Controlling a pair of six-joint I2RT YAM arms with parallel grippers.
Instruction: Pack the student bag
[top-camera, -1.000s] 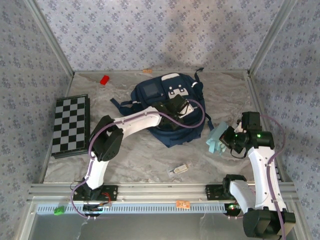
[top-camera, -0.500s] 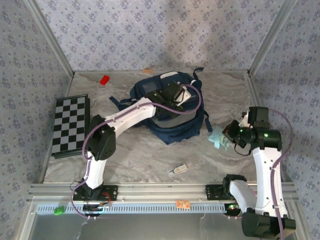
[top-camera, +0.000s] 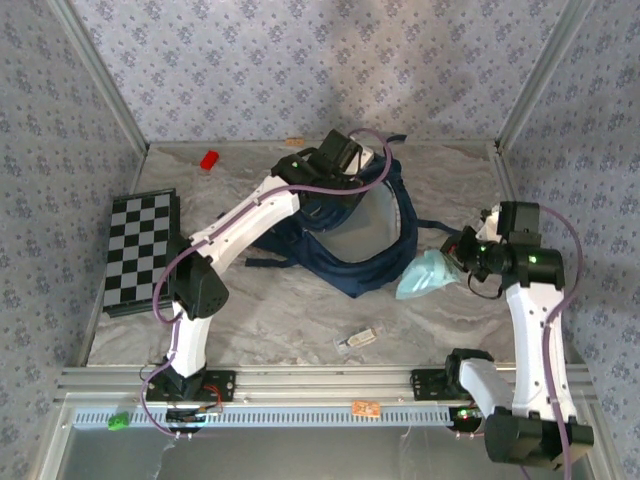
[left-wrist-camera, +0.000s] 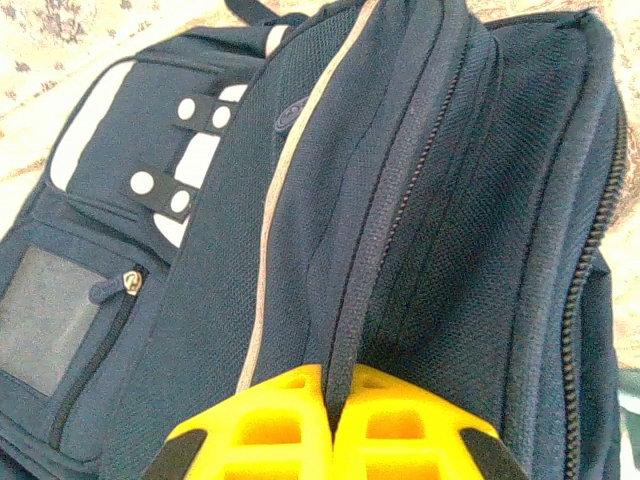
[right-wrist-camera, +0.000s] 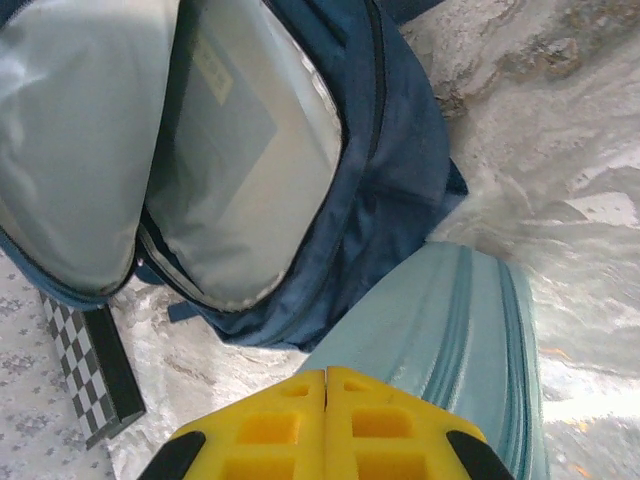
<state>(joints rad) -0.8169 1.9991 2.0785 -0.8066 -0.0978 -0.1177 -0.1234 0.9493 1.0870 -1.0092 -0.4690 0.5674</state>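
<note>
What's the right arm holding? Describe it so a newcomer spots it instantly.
Find the student bag, the big navy backpack mid-table with its mouth open. Just right of that opening is a pale teal pouch, clamped in the right pincer. It is the only soft, light-blue item; the small red block and the checkerboard sit far left.

arms (top-camera: 250, 215): white links, black joints | cables (top-camera: 146, 398): purple | tool pads (left-wrist-camera: 290, 425): yellow, ribbed

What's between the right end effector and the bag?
A light blue zip pouch, pinched in the right end effector, reaches toward the bag and its open rim. Nothing else lies in that stretch, as seen in the top and right wrist views.
</note>
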